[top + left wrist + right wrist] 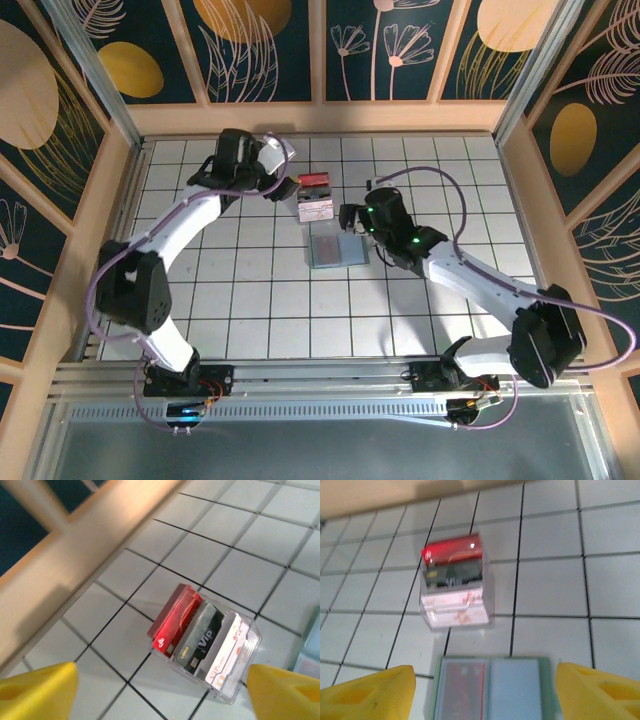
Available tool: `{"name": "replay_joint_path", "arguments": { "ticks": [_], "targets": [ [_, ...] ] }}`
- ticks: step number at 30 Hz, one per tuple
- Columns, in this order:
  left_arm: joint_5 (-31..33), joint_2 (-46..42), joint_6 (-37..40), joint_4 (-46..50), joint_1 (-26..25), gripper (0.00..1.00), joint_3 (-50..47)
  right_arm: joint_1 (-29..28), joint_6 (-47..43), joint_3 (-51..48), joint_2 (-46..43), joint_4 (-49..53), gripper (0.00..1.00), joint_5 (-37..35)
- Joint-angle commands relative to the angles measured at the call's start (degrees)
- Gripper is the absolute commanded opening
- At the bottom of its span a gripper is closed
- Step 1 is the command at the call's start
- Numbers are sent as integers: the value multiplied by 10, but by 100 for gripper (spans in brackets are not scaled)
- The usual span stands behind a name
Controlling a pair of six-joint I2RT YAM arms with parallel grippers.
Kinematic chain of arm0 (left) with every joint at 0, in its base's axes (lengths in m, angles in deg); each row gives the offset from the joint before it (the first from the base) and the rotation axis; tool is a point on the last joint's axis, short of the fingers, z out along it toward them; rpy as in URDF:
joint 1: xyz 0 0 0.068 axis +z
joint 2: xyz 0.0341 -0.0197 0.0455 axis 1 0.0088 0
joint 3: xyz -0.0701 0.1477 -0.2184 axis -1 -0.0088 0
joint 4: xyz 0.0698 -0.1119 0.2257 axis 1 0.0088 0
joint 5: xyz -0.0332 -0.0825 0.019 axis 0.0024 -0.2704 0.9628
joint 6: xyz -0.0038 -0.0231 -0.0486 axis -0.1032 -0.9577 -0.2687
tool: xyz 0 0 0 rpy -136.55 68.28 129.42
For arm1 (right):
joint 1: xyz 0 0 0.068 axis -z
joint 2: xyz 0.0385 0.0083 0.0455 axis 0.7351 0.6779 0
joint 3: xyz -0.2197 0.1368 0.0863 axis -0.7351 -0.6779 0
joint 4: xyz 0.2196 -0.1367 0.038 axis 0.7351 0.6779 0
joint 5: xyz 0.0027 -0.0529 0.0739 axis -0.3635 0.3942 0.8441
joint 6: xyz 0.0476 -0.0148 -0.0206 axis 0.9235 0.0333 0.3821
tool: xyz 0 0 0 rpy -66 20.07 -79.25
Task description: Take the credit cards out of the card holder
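On the white tiled table [250,300], the opened card holder [335,250] lies flat just below the right gripper [485,697], its long axis across those spread, empty jaws; the left gripper [162,690], also released, sits farther off.

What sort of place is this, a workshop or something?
Probably a robot test booth: a left arm and right arm bolted to a gridded table, decorated wall panels boxing it in, and a card holder laid out as a prop.
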Motion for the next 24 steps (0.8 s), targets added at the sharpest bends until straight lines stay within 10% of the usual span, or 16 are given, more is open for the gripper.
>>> {"name": "replay_joint_path", "arguments": {
  "ticks": [1, 12, 24],
  "targets": [
    [118, -70, -139, -156, -1, 99, -82, -33, 40, 34, 47, 60, 68, -14],
    [368, -208, -383, -270, -2, 99, -280, -92, 79, 119, 212, 133, 58, 21],
    [408, -267, -483, -325, -2, 99, -388, -93, 63, 158, 290, 142, 58, 41]
  ]
}}
